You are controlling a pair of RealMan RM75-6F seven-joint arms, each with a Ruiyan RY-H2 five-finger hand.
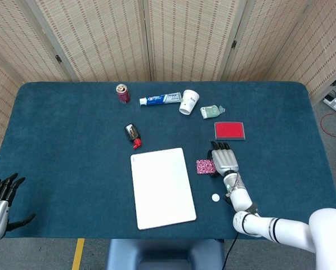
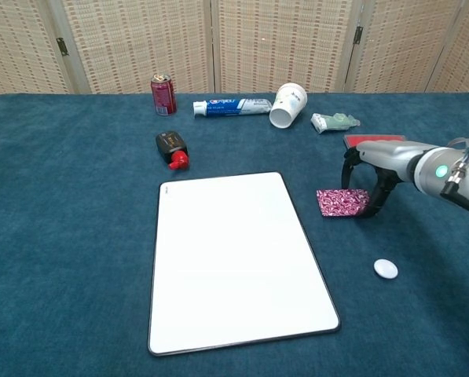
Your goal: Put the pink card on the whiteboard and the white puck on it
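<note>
The pink patterned card lies just right of the whiteboard. My right hand stands over the card's right edge, fingers pointing down, and pinches it; that edge looks slightly raised off the cloth. Nearer the front edge than the card, the white puck sits alone on the cloth. My left hand hangs off the table's front left corner with its fingers spread and nothing in it.
Along the back stand a red can, a toothpaste tube, a tipped paper cup and a small green tube. A red flat box lies behind my right hand. A black and red bottle lies behind the whiteboard.
</note>
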